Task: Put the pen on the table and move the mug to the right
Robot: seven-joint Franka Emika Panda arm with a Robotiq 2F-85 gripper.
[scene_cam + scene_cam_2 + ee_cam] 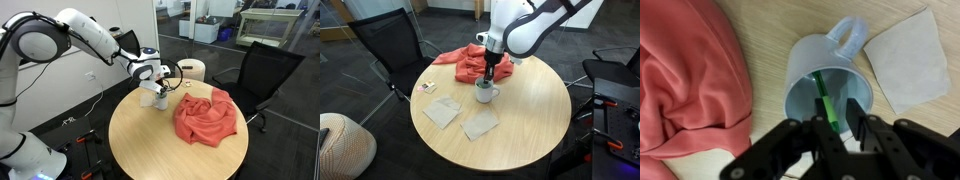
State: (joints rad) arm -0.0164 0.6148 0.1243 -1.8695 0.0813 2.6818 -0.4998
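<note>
Jaws set closely astride pen [823,98] in mug [812,52]; cannot tell whether pinching. Probably light, stiff, slick: nip near top.

Crumpled red cloth [207,117], seen in both exterior views and filling the left of the wrist view. A grey square [443,112] and a second square [480,123] lie flat, near each other but apart, with a small white card [425,88] close by. Beyond stand a black chair [265,65] and a cream cylinder [190,69]; a pale beanbag [342,145] rests on the dark floor [365,95].
</note>
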